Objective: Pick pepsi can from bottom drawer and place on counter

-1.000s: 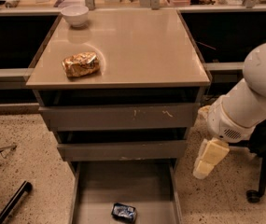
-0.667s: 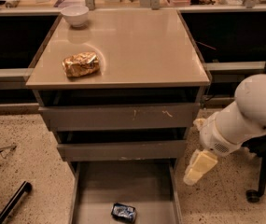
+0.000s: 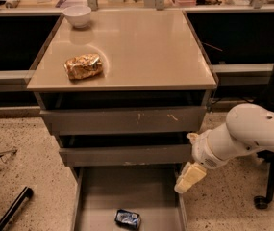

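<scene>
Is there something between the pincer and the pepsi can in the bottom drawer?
Nothing visible. The pincer hangs at the right wall of the bottom drawer; the pepsi can lies alone on its bare floor.

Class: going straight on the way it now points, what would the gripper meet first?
Probably the right wall of the bottom drawer; the gripper hangs just above it, angled down-left. Depth is unclear.

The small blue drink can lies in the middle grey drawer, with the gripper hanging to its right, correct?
No: the camera view shows the small blue drink can in the bottom grey metal drawer. The cream gripper hangs to its right.
</scene>
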`<state>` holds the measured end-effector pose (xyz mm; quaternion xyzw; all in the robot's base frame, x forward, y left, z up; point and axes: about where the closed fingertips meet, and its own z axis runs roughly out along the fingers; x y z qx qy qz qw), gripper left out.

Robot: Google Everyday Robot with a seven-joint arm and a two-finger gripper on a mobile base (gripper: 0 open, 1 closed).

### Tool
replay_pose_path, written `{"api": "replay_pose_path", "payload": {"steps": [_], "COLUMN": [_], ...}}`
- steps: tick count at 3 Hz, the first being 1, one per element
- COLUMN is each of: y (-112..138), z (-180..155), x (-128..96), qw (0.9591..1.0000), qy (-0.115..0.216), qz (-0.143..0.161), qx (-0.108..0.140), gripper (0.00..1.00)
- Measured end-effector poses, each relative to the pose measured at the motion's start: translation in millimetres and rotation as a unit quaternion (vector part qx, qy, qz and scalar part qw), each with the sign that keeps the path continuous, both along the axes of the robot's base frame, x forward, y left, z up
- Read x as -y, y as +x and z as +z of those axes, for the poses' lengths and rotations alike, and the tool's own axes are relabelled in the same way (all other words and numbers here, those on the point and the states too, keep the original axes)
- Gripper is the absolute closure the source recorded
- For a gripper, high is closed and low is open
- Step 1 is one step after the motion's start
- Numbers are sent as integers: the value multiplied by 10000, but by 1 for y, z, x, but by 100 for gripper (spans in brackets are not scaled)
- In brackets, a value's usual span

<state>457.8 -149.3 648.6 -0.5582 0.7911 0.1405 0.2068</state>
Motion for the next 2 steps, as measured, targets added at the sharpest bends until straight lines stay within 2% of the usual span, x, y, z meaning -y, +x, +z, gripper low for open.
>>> {"api": "replay_pose_path", "payload": {"steps": [1,2], "y": [0,0], "z": [0,-35], "x": [0,4], "qw": [10000,10000], "qy": [0,-27], "qz": [0,-85], "qx": [0,-17], "gripper": [0,0]}}
